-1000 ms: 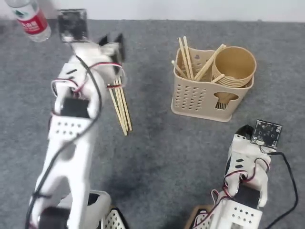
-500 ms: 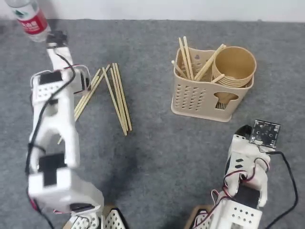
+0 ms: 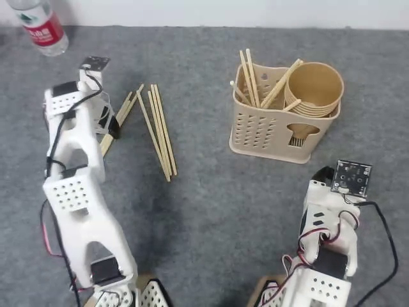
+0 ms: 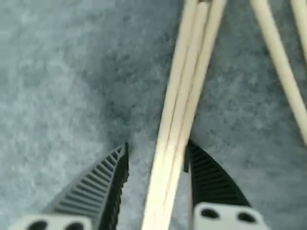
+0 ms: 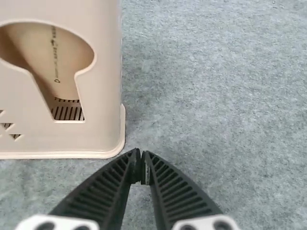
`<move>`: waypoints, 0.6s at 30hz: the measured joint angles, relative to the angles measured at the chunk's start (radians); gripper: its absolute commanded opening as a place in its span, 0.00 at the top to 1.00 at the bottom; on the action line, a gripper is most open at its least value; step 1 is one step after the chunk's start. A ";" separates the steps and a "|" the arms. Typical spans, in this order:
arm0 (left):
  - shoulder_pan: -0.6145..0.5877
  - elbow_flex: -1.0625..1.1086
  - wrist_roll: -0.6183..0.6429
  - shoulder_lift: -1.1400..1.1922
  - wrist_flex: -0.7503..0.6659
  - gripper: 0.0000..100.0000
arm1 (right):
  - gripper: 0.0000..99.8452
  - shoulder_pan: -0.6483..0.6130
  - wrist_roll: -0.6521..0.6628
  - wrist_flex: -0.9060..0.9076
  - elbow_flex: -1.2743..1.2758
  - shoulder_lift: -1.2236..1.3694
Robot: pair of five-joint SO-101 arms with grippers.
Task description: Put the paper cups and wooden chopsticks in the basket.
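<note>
Loose wooden chopsticks lie on the grey carpet in two groups: a bundle (image 3: pixel 126 110) at the left and several more (image 3: pixel 160 133) beside it. My left gripper (image 3: pixel 110 131) is down on the left bundle (image 4: pixel 188 91), open, with one finger on each side of the sticks (image 4: pixel 156 151). The beige basket (image 3: pixel 265 133) stands at the right and holds stacked paper cups (image 3: pixel 314 86) and several chopsticks (image 3: pixel 250 75). My right gripper (image 5: pixel 141 162) is shut and empty, low over the carpet just in front of the basket (image 5: pixel 103 72). A cup (image 5: pixel 45 52) shows through the basket's cutout.
A plastic water bottle (image 3: pixel 41 27) lies at the far left corner. Open carpet stretches between the loose chopsticks and the basket, and in front of both arms. Another single chopstick (image 4: pixel 280 84) lies beside the left gripper's bundle.
My left arm swung away from over the middle chopsticks to the left and came down with its open fingers around the left bundle. The right arm has hardly moved.
</note>
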 measured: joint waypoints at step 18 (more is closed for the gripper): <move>0.032 -0.216 -0.140 0.120 0.164 0.89 | 0.99 0.000 0.000 0.000 0.000 0.000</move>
